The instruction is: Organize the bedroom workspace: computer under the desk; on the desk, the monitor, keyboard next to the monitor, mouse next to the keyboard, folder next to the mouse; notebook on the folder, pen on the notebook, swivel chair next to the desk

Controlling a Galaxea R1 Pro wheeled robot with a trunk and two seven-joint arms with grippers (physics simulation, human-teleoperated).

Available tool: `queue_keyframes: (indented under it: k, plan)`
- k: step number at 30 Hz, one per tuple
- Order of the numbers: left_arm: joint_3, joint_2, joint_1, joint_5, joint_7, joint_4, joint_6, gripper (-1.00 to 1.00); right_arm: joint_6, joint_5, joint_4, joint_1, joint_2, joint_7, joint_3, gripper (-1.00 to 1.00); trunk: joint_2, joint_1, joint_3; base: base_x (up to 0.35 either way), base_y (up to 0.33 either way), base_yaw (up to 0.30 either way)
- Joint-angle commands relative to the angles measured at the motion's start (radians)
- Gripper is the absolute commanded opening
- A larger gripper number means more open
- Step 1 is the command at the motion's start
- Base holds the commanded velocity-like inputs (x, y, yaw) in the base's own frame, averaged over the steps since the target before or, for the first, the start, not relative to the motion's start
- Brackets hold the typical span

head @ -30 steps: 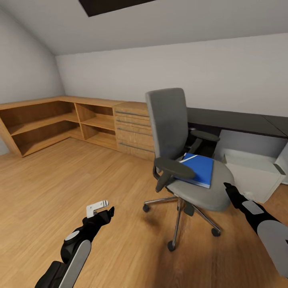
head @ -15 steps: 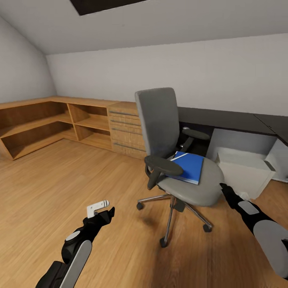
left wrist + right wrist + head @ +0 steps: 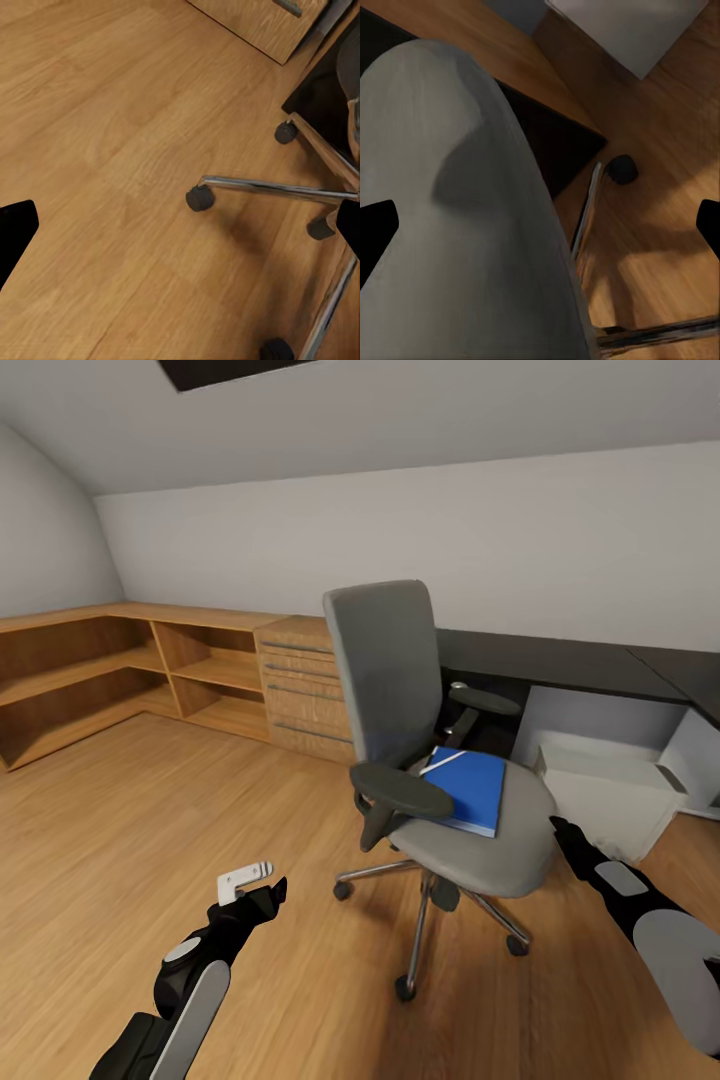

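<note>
The swivel chair stands mid-floor, its grey back away from me. A blue folder lies flat on its seat, with a thin white strip across the far corner. Behind the chair runs the black-topped desk, and the pale computer sits on the floor under it. My left gripper hovers open over bare floor, left of the chair's chrome base. My right gripper is open just off the seat's right edge. The monitor, keyboard, mouse, notebook and pen are out of view.
Light wooden low shelving with a drawer block lines the left and back walls. Open wood floor stretches between me and the shelving. The chair's casters and spokes spread out near floor level.
The whole picture has slid left, so the camera has turned right. The chair sits a little nearer and further left in view. Both arms hold the same pose.
</note>
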Motion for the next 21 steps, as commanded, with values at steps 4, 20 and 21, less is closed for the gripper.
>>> queue_keyframes:
  k: [4,20,21]
  plan:
    - [-0.002,0.001,-0.001,0.01,0.01,-0.001,0.001,1.0,0.004,-0.001,-0.002,0.0,0.0,0.011,-0.002,1.0,0.0,0.0,-0.001,0.092,0.0,-0.001]
    - [-0.002,0.001,-0.001,0.011,0.011,-0.001,0.001,1.0,0.006,-0.003,0.004,0.0,0.001,0.013,0.0,1.0,0.0,0.0,-0.001,0.101,0.0,0.009]
    - [-0.002,0.001,-0.001,0.011,0.011,-0.001,0.001,1.0,0.006,-0.003,0.005,0.0,0.001,0.013,0.0,1.0,0.0,0.0,-0.001,0.002,0.0,0.114]
